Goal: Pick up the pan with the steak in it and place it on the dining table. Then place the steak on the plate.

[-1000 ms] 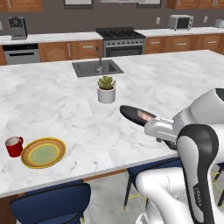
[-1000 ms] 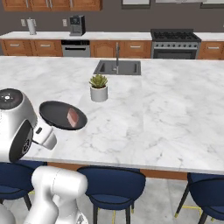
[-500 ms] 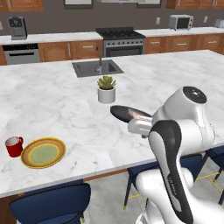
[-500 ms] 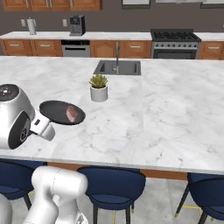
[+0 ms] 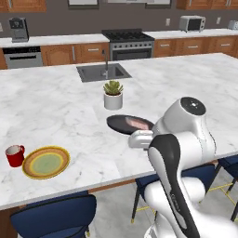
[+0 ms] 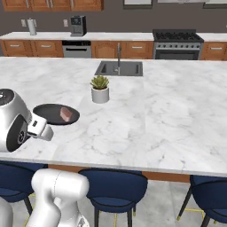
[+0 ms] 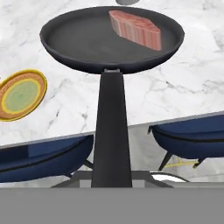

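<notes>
The dark pan [image 5: 122,123] [image 6: 52,114] [image 7: 87,39] hangs level just above the dining table [image 5: 56,111] near its front edge. My gripper [image 7: 111,177] [image 6: 41,126] is shut on the end of its long black handle [image 7: 111,127]. The pinkish-red steak [image 5: 138,123] [image 6: 66,114] [image 7: 135,29] lies inside the pan, on the side away from the plate. The yellow-rimmed plate [image 5: 45,162] [image 7: 22,95] with a pale green centre sits on the table well to the left of the pan. My fingertips are mostly hidden behind the handle.
A red mug [image 5: 15,155] stands just left of the plate. A potted plant [image 5: 113,95] [image 6: 100,90] stands right behind the pan, with the sink [image 5: 103,72] [image 6: 119,68] farther back. Blue stools [image 5: 56,218] [image 6: 113,186] [image 7: 188,140] line the table's front edge.
The arm has swung round and carried the pan, with the steak in it, a little to the left over the table. The grip on the handle is unchanged.
</notes>
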{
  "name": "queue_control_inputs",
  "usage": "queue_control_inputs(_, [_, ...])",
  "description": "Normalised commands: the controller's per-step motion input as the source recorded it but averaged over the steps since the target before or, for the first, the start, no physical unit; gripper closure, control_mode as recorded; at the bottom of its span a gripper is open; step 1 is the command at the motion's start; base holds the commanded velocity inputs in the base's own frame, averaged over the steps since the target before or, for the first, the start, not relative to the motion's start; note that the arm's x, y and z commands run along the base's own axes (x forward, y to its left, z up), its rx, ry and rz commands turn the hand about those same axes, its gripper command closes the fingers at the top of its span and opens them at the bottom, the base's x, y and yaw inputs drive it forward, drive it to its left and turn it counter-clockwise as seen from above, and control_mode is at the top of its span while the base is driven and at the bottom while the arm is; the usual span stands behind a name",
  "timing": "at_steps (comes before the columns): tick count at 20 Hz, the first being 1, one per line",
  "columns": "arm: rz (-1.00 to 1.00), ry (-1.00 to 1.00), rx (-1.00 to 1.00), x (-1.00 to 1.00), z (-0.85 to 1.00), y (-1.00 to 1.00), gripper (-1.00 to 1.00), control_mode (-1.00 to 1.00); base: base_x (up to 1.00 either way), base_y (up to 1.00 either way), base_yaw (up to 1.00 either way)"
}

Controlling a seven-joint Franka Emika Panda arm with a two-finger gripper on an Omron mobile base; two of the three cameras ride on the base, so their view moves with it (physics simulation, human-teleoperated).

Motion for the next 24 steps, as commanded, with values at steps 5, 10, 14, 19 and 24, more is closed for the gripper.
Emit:
queue_control_inputs(5, [0.13, -0.07, -0.05, 0.03, -0.20, 0.17, 1.00, -1.00, 0.00, 0.00, 0.00])
queue_control_inputs(10, [0.17, -0.05, -0.03, 0.00, -0.22, -0.05, 1.00, -1.00, 0.00, 0.00, 0.00])
queue_control_inputs(14, [0.23, -0.04, 0.01, 0.06, -0.15, -0.52, 1.00, -1.00, 0.00, 0.00, 0.00])
queue_control_inputs(19, [0.23, 0.00, -0.04, 0.14, -0.26, -0.26, 1.00, -1.00, 0.00, 0.00, 0.00])
queue_control_inputs(24, [0.20, -0.01, -0.07, 0.05, -0.33, -0.07, 1.00, -1.00, 0.00, 0.00, 0.00])
